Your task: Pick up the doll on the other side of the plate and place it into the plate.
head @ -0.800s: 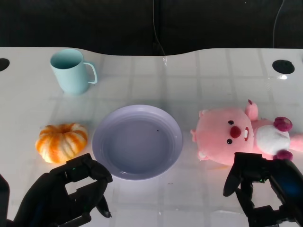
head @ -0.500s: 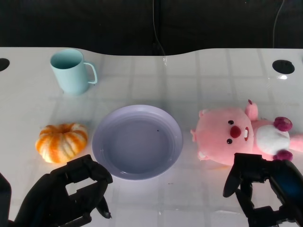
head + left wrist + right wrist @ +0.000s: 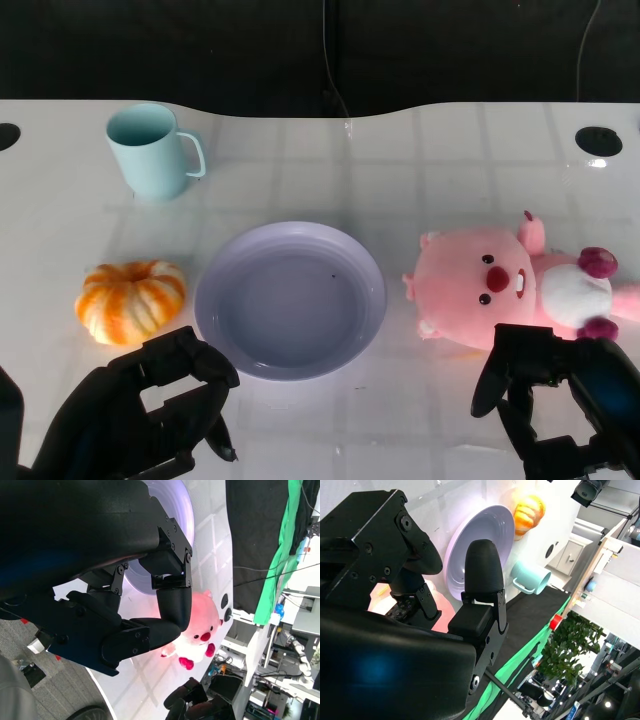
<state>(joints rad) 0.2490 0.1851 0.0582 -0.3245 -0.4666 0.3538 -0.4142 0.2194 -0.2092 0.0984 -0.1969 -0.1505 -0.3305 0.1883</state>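
Pink doll lying right of lavender plate, centre frame; right hand lower right, fingers nearly closed, empty; left hand lower left, fingers apart, empty.

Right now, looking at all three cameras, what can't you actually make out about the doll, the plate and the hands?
- Doll: in the head view its lower edge sits behind the right hand, and its far end is cut off by the picture's edge.
- Plate: in the left wrist view the left hand covers most of it.
- Right wrist view: the hand's own shell hides nearly all of the doll.
- Cup: its inside bottom cannot be seen.
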